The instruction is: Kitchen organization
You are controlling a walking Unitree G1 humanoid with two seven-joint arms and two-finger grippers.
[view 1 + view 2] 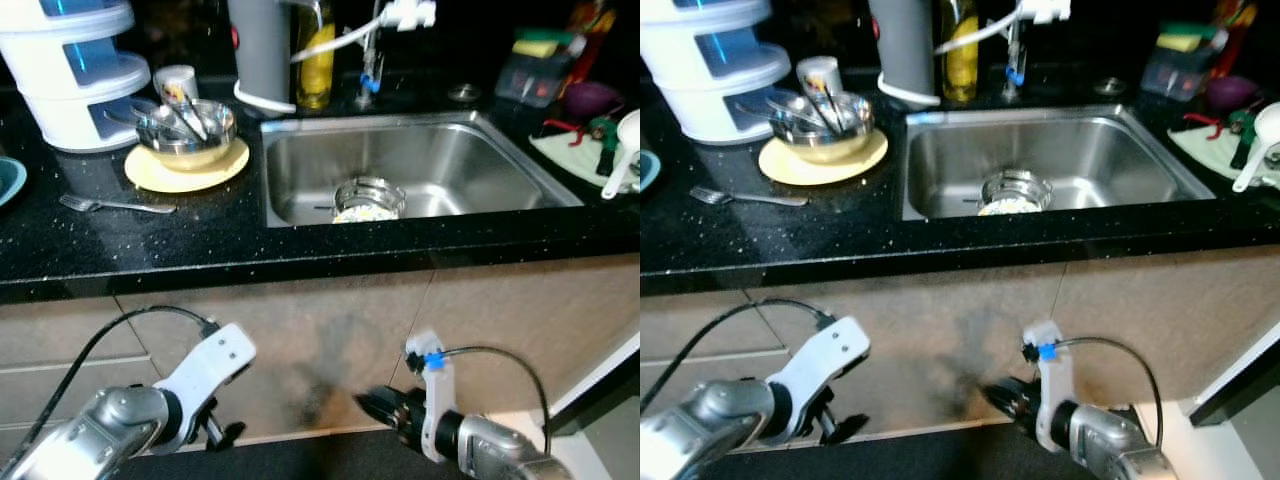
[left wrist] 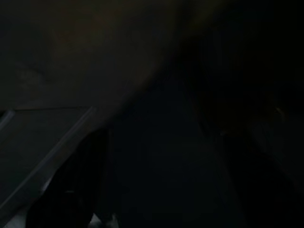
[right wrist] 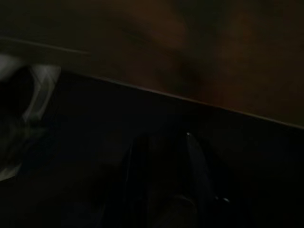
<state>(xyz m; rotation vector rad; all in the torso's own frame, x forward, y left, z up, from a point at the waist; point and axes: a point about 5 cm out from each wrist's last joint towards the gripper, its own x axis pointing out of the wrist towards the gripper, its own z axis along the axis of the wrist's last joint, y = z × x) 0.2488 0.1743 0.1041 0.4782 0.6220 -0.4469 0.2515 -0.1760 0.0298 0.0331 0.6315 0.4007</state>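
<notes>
A black counter (image 1: 300, 235) runs across the left eye view with a steel sink (image 1: 420, 160) set in it. A small metal pot (image 1: 368, 198) holding pale food stands in the sink. To the left, a yellow plate (image 1: 186, 165) carries a metal bowl (image 1: 190, 132) full of cutlery. A fork (image 1: 115, 205) lies loose on the counter in front of the plate. My left gripper (image 1: 225, 435) and right gripper (image 1: 375, 403) both hang low in front of the cabinet doors, below the counter edge. Both wrist views are very dark.
A white stacked container (image 1: 75, 70) and a teal bowl (image 1: 8, 178) stand at the left. Behind the sink are a grey canister (image 1: 262, 50), a yellow bottle (image 1: 316, 60) and the tap (image 1: 372, 50). A sponge box (image 1: 535, 70), purple bowl (image 1: 592, 98) and white ladle (image 1: 620, 160) crowd the right.
</notes>
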